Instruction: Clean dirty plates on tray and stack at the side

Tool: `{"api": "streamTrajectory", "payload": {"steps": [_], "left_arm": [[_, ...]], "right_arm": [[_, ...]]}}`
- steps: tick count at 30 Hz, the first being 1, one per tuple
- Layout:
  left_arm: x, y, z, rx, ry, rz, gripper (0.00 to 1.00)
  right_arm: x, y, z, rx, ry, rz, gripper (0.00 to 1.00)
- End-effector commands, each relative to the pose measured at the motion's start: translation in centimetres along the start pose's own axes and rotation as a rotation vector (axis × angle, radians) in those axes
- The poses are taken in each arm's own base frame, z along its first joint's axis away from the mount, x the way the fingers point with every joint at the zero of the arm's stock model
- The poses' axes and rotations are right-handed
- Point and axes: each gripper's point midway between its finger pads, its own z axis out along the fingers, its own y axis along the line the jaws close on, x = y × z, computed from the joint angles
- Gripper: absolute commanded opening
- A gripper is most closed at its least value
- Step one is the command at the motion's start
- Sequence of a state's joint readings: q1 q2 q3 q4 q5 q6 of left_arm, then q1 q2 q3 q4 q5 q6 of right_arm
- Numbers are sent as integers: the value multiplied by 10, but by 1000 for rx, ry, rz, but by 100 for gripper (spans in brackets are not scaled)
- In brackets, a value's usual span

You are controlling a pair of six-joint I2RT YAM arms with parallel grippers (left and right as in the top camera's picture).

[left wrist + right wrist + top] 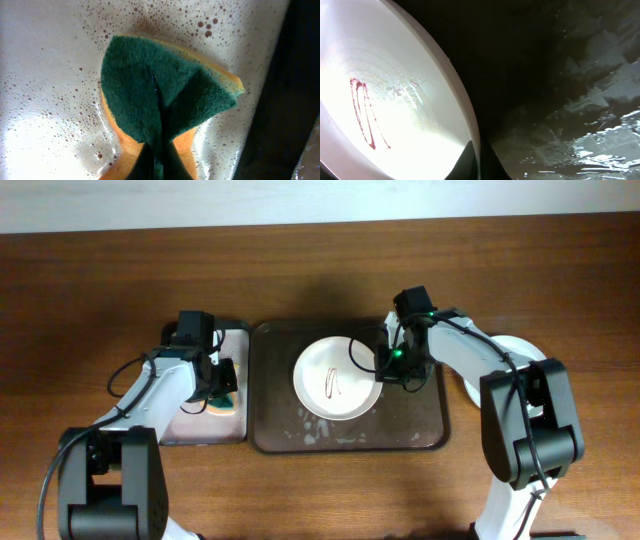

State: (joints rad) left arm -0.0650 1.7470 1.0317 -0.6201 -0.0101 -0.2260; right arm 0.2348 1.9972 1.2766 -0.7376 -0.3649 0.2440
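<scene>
A white plate point(325, 365) with a red sauce squiggle sits on the dark brown tray point(430, 430). My right gripper point(384, 370) is shut on the plate's right rim; the right wrist view shows the fingers point(479, 165) pinching the rim of the plate point(395, 115) over the wet tray point(560, 100). My left gripper point(222, 385) is shut on a green and orange sponge point(226, 398) in the sponge tray point(190, 428). The left wrist view shows the sponge point(165, 100) folded between the fingers point(161, 160) over foamy water. Other plates point(520, 350) lie at the right, partly hidden by the right arm.
The sponge tray holds soapy water with bubbles point(50, 75). Its dark rim point(280, 100) runs beside the sponge. The brown tray has wet smears point(320, 430) along its front. Wooden table point(320, 270) surrounds both trays.
</scene>
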Motion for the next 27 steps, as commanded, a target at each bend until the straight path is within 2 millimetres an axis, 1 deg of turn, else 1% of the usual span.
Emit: {"api": "streamTrajectory", "payload": {"steps": [1,2,3,6,11,14,18,21,23,27], "left_arm": [[-29,-7,-25,33,-107,11,0],[-40,-6,-41,29,-168,10,0],[-46,-6,-51,27,-204,9,0],[-54,-1,-75,4,-280,3,0],[-61,1,-105,6,-365,-3,0],[-65,10,-124,-37,-425,-17,0],[-70,20,-156,-81,-522,-39,0],[-72,20,-169,-75,-562,-39,0],[-72,20,-174,-74,-576,-31,0],[-77,14,-186,-74,-625,32,0]], "right_arm": [[8,-1,4,26,21,-2,4],[8,-1,4,26,21,-2,4],[8,-1,4,26,21,-3,4],[8,-1,4,26,20,-3,4],[7,-4,4,44,16,-3,4],[6,-6,4,54,13,-3,4],[6,-8,4,65,10,-3,4],[6,-8,4,66,10,-3,4],[6,-8,4,66,10,-3,4],[6,-8,4,66,9,-3,4]]}}
